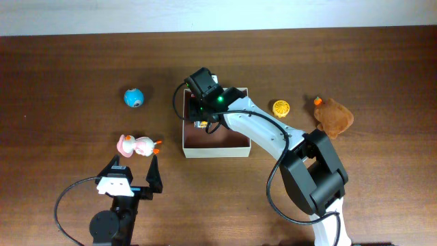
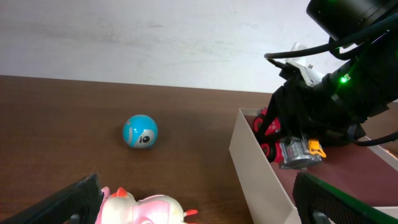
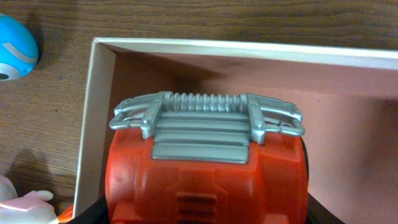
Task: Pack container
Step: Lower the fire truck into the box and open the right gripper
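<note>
The container point(image 1: 215, 152), a square shallow box with white walls and a pink-brown inside, sits mid-table. It also shows in the left wrist view point(image 2: 261, 174) and the right wrist view point(image 3: 93, 112). My right gripper point(image 1: 205, 111) is shut on a red toy truck point(image 3: 205, 180) with a silver grille, held over the container's far left corner. The truck also shows in the left wrist view point(image 2: 292, 149). My left gripper point(image 1: 135, 167) is open and empty, just in front of a pink and white toy animal point(image 1: 136, 145), which lies between its fingers in the left wrist view point(image 2: 146, 210).
A blue ball point(image 1: 134, 98) lies left of the container and shows in the left wrist view point(image 2: 140, 132). A yellow-orange toy point(image 1: 281, 108) and a brown plush point(image 1: 333, 116) lie to the container's right. The right arm reaches across from the front right.
</note>
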You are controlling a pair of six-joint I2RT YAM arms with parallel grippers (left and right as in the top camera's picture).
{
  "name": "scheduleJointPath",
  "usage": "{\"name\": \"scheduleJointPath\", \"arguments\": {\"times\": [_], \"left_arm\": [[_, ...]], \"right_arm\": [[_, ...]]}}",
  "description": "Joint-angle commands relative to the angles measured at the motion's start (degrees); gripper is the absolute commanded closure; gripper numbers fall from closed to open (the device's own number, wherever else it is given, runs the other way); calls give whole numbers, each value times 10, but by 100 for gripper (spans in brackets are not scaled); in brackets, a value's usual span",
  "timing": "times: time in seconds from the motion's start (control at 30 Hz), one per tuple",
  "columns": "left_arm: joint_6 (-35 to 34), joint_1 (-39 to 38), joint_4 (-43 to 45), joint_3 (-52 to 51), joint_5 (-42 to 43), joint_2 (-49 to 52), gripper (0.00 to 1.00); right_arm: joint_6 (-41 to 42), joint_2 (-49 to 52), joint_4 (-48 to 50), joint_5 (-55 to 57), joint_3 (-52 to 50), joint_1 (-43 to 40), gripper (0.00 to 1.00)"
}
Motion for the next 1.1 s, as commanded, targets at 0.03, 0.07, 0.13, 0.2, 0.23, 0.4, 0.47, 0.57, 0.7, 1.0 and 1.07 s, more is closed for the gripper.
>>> {"name": "scheduleJointPath", "arguments": {"times": [0.03,0.07,0.13,0.2,0.23,0.4,0.47,0.57,0.7,1.0,1.07], "left_arm": [[7,4,0,-3,4,-5,0],[7,4,0,-3,4,-5,0],[7,4,0,-3,4,-5,0],[7,4,0,-3,4,-5,0],[7,4,0,-3,4,-5,0],[7,4,0,-3,4,-5,0],[7,4,0,-3,4,-5,1],[7,4,0,-3,4,-5,0],[7,4,0,-3,4,-5,0],[7,4,0,-3,4,-5,1],[7,4,0,-3,4,-5,0]], "right_arm": [[12,15,-1,7,12,1,52],[12,17,0,6,12,1,52],[12,19,0,0,12,1,52],[12,21,0,-2,12,1,52],[12,23,0,-2,12,1,52],[11,25,4,-5,12,1,51],[11,27,7,-14,12,1,47],[9,28,12,-26,12,1,43],[-6,28,13,-32,12,1,41],[-19,28,6,-50,12,0,27],[-21,28,4,-50,12,0,24]]}}
